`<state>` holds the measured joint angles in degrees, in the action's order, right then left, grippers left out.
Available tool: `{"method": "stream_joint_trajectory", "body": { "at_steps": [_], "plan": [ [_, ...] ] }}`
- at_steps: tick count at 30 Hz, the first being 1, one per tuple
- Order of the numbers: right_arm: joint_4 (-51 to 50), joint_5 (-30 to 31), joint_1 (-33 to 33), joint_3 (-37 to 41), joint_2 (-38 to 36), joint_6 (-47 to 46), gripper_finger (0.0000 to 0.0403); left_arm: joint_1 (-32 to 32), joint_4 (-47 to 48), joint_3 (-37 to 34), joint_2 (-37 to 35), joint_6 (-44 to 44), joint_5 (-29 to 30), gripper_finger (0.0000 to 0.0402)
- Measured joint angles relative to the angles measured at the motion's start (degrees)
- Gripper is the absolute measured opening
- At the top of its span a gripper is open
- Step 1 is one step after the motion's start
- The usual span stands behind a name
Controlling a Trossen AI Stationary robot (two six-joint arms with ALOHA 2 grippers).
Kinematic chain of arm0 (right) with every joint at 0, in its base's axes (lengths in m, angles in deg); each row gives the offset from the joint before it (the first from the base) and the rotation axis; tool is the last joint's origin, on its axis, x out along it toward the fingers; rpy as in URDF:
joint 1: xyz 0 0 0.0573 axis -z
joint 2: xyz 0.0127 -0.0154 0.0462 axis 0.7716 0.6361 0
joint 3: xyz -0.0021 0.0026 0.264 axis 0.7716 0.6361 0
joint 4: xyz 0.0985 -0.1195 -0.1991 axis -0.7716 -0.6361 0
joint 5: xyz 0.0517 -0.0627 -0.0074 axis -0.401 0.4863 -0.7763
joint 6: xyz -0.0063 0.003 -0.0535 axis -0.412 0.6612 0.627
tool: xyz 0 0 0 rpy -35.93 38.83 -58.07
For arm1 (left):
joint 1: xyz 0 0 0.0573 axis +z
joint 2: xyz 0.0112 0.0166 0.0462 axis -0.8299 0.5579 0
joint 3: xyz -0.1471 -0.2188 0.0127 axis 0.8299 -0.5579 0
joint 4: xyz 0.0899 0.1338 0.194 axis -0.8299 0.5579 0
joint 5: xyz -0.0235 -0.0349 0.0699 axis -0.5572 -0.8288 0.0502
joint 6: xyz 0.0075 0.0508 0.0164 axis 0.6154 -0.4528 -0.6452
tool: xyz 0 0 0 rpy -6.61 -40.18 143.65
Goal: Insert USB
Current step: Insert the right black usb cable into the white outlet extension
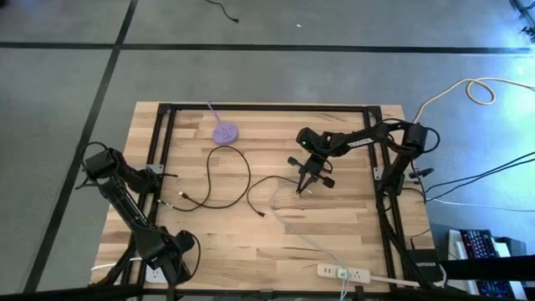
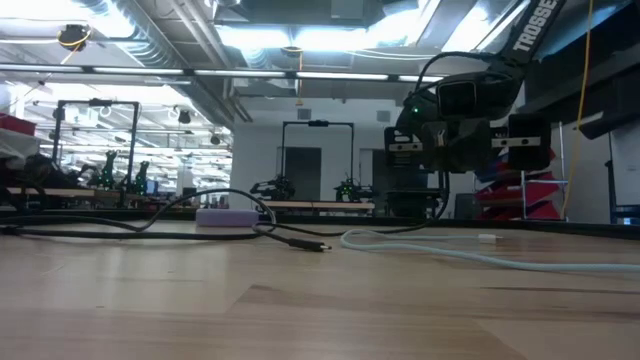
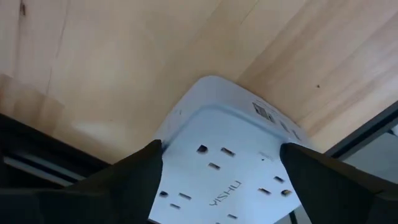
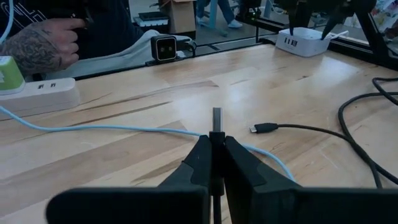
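Note:
My right gripper [image 1: 305,186] hovers over the middle of the wooden table [image 1: 251,242], shut on a USB plug [image 4: 216,118] whose silver end sticks out past the fingertips. At the near left corner my left gripper [image 1: 167,261] points down over a white outlet block [image 3: 230,168] lying flat on the table. Its fingers are wide apart, one on each side of the block. The right wrist view shows that block [image 4: 301,40] in the distance. My right gripper pinches the plug's dark body [image 4: 216,138] between its two fingertips. The fingers lie along the plug, nearly level, pointing toward the table's near edge. The metal end juts forward, clear of the table. My left gripper flanks the block's two sides [image 3: 163,163]; whether its fingers touch it I cannot tell.
A white power strip [image 1: 343,272] lies by the near edge, with a pale cable [image 4: 112,129] running across the table. Black cables [image 1: 226,180] loop at mid-table, one small plug end [image 4: 264,127] lying free. A purple disc [image 1: 224,132] sits at the back. A person's hand [image 4: 43,40] is beyond the near edge.

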<state>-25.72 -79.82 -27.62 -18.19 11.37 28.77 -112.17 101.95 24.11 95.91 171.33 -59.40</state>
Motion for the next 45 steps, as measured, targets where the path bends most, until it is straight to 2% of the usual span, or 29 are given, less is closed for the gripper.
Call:
{"method": "stream_joint_trajectory", "body": {
  "at_steps": [12,18,32,45],
  "plan": [
    [-0.57,0.83,0.00,0.00,0.00,0.06,0.0001,-0.60,-2.87,0.59,0.30,0.00,-1.99,0.0314],
    [-1.34,1.46,0.00,0.00,0.00,0.34,0.0001,-1.04,-2.78,0.71,0.49,-5.31,-3.39,0.0315],
    [-1.41,2.53,0.02,0.00,0.01,0.38,0.0001,-3.62,5.05,0.79,0.47,-5.36,-6.70,0.0315],
    [-1.53,4.54,0.02,0.00,0.01,0.45,0.0001,-3.62,5.23,0.72,0.46,-8.33,-4.66,0.0315]
  ]
}}
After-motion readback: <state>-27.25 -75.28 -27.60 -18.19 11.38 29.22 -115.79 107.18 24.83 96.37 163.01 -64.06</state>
